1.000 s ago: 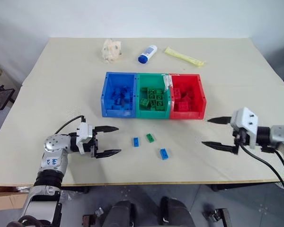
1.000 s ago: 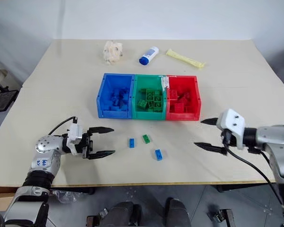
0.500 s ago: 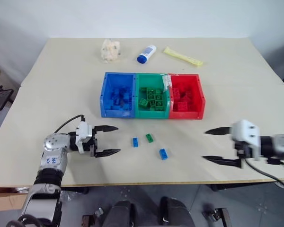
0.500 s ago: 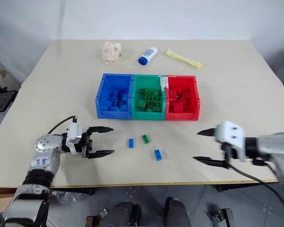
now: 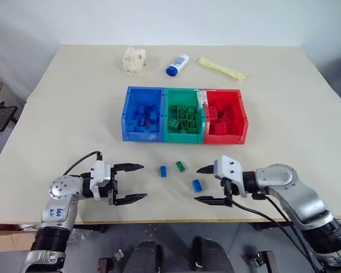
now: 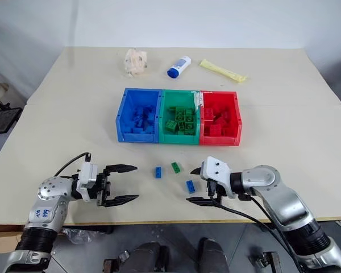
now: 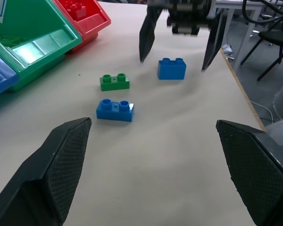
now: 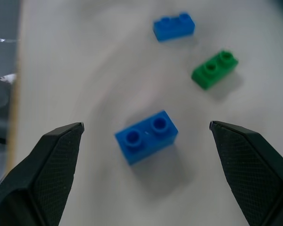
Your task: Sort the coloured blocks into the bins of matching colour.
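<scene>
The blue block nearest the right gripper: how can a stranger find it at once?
In front of the joined bins, three loose blocks lie on the table. It is the blue block closest to the table's near edge, just before the open right gripper.

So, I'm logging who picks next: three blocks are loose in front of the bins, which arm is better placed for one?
Right, probably. The right gripper stands open just beside the nearer blue block, which lies between its fingers in the right wrist view. The left gripper is open but farther off.
</scene>
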Robot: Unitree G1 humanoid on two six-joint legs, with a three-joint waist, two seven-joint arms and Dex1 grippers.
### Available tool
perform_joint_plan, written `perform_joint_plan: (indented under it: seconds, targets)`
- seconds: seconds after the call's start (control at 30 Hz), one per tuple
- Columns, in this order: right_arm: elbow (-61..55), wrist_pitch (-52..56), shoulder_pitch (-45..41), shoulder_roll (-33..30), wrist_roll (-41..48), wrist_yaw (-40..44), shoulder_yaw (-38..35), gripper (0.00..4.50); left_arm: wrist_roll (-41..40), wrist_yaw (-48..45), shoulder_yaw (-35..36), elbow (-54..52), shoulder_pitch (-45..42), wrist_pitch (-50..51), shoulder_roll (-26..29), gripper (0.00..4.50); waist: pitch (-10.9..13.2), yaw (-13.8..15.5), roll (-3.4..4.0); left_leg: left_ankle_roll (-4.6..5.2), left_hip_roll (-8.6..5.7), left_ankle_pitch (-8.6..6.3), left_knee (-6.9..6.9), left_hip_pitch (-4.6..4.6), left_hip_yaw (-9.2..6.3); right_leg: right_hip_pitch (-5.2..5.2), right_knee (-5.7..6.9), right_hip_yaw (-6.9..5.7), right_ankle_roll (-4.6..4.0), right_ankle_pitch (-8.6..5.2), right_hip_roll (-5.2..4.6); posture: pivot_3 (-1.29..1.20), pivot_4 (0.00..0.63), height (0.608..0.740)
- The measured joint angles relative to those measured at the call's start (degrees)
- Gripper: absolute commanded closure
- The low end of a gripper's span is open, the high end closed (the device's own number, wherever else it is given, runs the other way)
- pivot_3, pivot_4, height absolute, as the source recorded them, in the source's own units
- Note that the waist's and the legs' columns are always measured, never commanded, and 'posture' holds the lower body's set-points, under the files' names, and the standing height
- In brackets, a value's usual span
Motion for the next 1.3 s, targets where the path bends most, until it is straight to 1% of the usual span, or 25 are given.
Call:
perform_joint_plan:
  seconds: [0.03, 0.1, 0.23, 0.27, 0.53, 0.63, 0.77, 0.87, 0.97, 1.13, 1.2, 1.27, 1.3]
  targets:
    - [0.33, -0.24, 0.04, 0.2, -0.22, 0.02, 0.37, 0.64, 0.0, 0.1, 0.0, -0.13, 0.1, 0.07, 0.0, 0.0, 0.0, 0.0, 0.0, 0.0, 0.0, 0.0, 0.0, 0.0, 0.01, 0.0, 0.0, -0.03, 0.0, 0.0, 0.0, 0.0, 0.15, 0.74]
    - [0.63, -0.83, 0.04, 0.93, -0.62, -0.14, 0.43, 1.26, 0.0, 0.34, 0.0, -0.36, 0.37, 0.25, 0.0, 0.0, 0.0, 0.0, 0.0, 0.0, 0.0, 0.0, 0.0, 0.0, 0.03, 0.0, 0.0, -0.07, 0.0, 0.0, 0.01, 0.0, 0.15, 0.74]
    - [0.62, -0.93, 0.19, 1.53, -0.91, -0.83, 0.48, 2.7, 0.0, 0.66, 0.0, -0.65, 0.71, 0.45, -0.01, 0.0, 0.0, 0.11, 0.0, 0.0, 0.0, 0.0, 0.01, 0.0, 0.02, 0.01, 0.01, -0.12, 0.0, 0.0, 0.01, 0.0, 0.15, 0.74]
    - [0.61, -1.01, 0.26, 1.53, -0.97, -0.9, 0.45, 2.96, 0.0, 0.68, 0.0, -0.68, 0.71, 0.45, -0.01, 0.0, 0.0, 0.1, 0.0, 0.0, 0.0, 0.0, 0.01, 0.0, 0.03, 0.01, 0.0, -0.13, 0.0, 0.0, 0.01, 0.0, 0.15, 0.74]
    - [-0.55, -0.66, -0.3, 1.51, -0.02, -0.58, -0.28, 2.97, 0.0, 0.68, -0.04, -0.53, -0.14, 0.43, -0.2, 0.0, 0.0, 0.03, 0.0, 0.0, 0.0, 0.0, 0.0, 0.01, 0.03, 0.0, 0.01, -0.19, 0.0, 0.0, 0.02, 0.0, 0.15, 0.74]
    - [-1.34, 0.27, -3.3, 2.08, 1.27, -0.55, -0.97, 2.97, 0.0, 0.67, -0.06, 0.04, -0.61, 0.31, -0.29, 0.0, 0.0, -0.03, 0.0, 0.0, 0.01, 0.0, 0.01, 0.01, 0.03, 0.0, 0.01, -0.22, 0.0, 0.0, 0.03, 0.0, 0.15, 0.74]
    - [0.2, -2.39, -9.46, 5.84, 1.72, -1.62, -2.52, 2.97, 0.02, 0.67, -0.2, 0.67, -1.53, -0.04, -0.76, 0.0, 0.0, -0.17, 0.0, 0.0, 0.02, 0.0, 0.0, 0.01, 0.05, -0.03, 0.05, -0.24, 0.0, 0.0, 0.06, 0.0, 0.15, 0.74]
    - [4.14, -5.0, -13.37, 9.74, 1.5, -3.18, -2.54, 2.97, 0.04, 0.71, -0.16, 1.28, -2.55, -0.36, -0.85, 0.0, 0.0, -0.14, 0.0, 0.01, -0.02, 0.0, 0.0, 0.01, 0.05, -0.04, 0.09, -0.33, 0.0, 0.0, 0.04, 0.0, 0.15, 0.74]
    - [8.54, -7.19, -17.13, 11.77, 0.45, -3.82, -2.32, 2.97, 0.06, 0.76, -0.13, 2.59, -2.68, -0.81, -0.91, 0.0, 0.0, -0.26, 0.0, 0.01, -0.04, 0.0, 0.01, 0.01, 0.05, -0.05, 0.12, -0.37, 0.0, 0.0, 0.05, 0.0, 0.15, 0.74]
    - [20.96, -13.52, -26.94, 17.95, -3.13, -4.19, -0.94, 2.97, 0.14, 1.72, -0.21, 2.64, -3.02, -1.45, -1.51, 0.0, 0.0, -1.47, 0.0, 0.02, -0.02, 0.01, -0.02, 0.02, 0.02, -0.09, 0.25, -0.39, 0.0, 0.0, 0.07, 0.0, 0.15, 0.74]
    - [28.24, -17.1, -31.1, 21.87, -4.97, -4.99, -0.08, 2.97, 0.17, 2.2, -0.18, 2.55, -3.06, -1.55, -1.59, 0.0, 0.0, -1.96, 0.0, 0.02, -0.02, 0.01, -0.05, 0.04, 0.03, -0.12, 0.31, -0.39, -0.02, -0.01, 0.08, 0.0, 0.15, 0.74]
    - [36.45, -21.25, -35.84, 26.97, -6.49, -6.96, 0.17, 2.24, 0.18, 2.55, -0.16, 2.51, -3.12, -1.75, -1.62, 0.0, 0.01, -2.77, 0.02, 0.01, -0.02, 0.02, -0.08, 0.04, 0.0, -0.17, 0.44, -0.4, -0.05, -0.03, 0.08, 0.0, 0.15, 0.74]
    - [40.89, -23.1, -38.54, 29.43, -7.23, -9.46, -0.22, 2.06, 0.19, 2.79, -0.17, 2.45, -3.21, -1.8, -1.64, 0.0, 0.01, -3.04, 0.02, 0.0, -0.02, 0.02, -0.1, 0.05, 0.01, -0.23, 0.55, -0.4, -0.06, -0.03, 0.08, 0.0, 0.15, 0.74]
